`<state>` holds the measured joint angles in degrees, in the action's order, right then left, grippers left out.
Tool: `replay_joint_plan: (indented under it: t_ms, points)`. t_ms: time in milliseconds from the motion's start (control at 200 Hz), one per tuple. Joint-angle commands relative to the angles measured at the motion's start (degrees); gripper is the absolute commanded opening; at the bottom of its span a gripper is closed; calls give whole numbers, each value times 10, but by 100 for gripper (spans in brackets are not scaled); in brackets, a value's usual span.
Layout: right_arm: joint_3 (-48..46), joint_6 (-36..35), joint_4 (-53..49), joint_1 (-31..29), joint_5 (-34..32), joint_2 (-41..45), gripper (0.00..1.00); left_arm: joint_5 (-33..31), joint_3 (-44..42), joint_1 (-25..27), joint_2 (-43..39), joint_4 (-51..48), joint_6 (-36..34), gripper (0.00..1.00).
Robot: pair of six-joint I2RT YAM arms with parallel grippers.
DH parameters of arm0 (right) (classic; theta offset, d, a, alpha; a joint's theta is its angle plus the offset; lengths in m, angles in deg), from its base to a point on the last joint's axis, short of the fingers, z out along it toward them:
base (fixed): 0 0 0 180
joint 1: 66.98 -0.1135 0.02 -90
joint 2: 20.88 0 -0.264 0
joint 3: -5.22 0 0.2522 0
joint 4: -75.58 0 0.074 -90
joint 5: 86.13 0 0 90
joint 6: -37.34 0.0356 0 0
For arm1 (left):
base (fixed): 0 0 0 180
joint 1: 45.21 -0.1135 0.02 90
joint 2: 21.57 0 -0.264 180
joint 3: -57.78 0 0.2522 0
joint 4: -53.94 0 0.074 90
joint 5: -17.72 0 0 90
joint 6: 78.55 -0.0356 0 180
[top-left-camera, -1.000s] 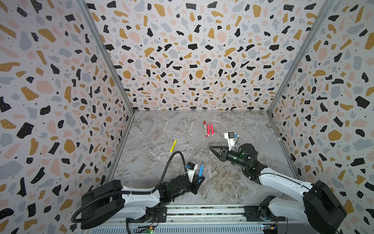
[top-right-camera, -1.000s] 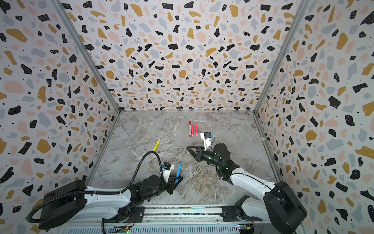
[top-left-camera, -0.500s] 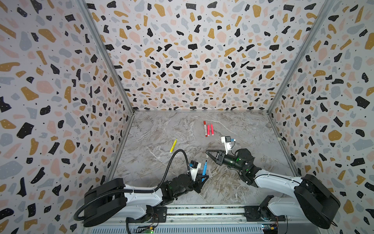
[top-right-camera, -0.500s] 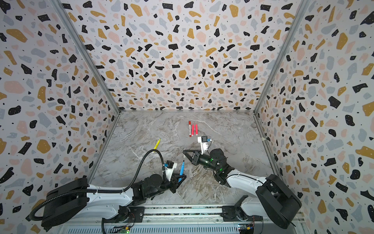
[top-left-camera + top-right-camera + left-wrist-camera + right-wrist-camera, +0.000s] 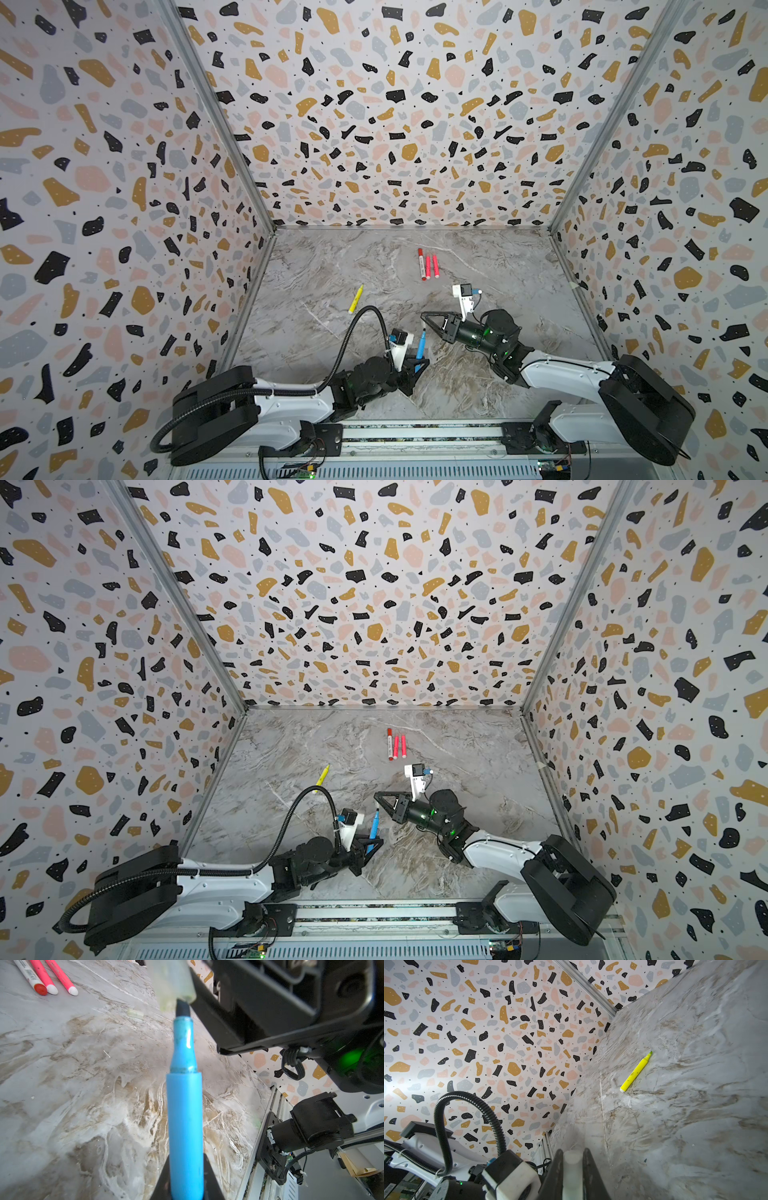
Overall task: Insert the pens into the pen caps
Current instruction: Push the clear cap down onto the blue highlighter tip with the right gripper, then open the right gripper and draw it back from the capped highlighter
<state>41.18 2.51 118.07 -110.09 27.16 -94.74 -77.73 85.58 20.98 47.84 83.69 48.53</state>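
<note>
While the left gripper [image 5: 419, 365] pinches the blue marker [image 5: 184, 1118] by its smooth barrel, the right gripper [image 5: 427, 316] squeezes a cloudy, translucent pen cap [image 5: 173, 980] whose mouth sits right at the dark nib. Capping looks barely begun. Next, I'd say, line up both axes and push home. A yellow highlighter [image 5: 355, 298] lies apart on the marbled tabletop [image 5: 332, 270].

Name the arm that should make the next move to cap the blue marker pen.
Right, probably. The right gripper is shut on the translucent plastic cap, its mouth at the dark tip of the blue marker pen; the left gripper only steadies that pen.
</note>
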Motion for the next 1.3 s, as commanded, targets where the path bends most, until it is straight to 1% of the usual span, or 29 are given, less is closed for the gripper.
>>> replay_joint_plan:
  t_ms: [0, 185, 396, 506, 736, 856, 996, 1091, 1297]
  points:
    - [-6, 2, 19, -9, -3, 14, 8, -10, 15, 3, -12, 21, -10, 0]
    - [-28, 5, 25, -26, -17, 32, 8, -18, 14, 3, -17, 16, -10, 0]
    - [-69, 10, 57, -59, -78, 51, 8, -28, 8, 3, -32, 29, -1, 0]
    - [-80, 2, 57, -79, -95, 57, 9, -38, 4, 3, -44, 36, 1, 0]
    - [-89, -36, -9, -116, -119, 81, 11, -42, 8, 3, -71, 28, -5, 0]
    - [-100, -41, -23, -122, -126, 99, 12, -39, 8, 4, -80, 26, -8, 0]
    - [-89, -56, -54, -124, -122, 119, 15, -32, 8, 3, -82, 29, -11, 0]
    - [-70, -74, -89, -124, -119, 131, 18, -26, 10, 3, -80, 28, -15, 0]
    - [-43, -99, -140, -124, -123, 165, 38, -12, 15, 3, -79, 17, -24, 0]
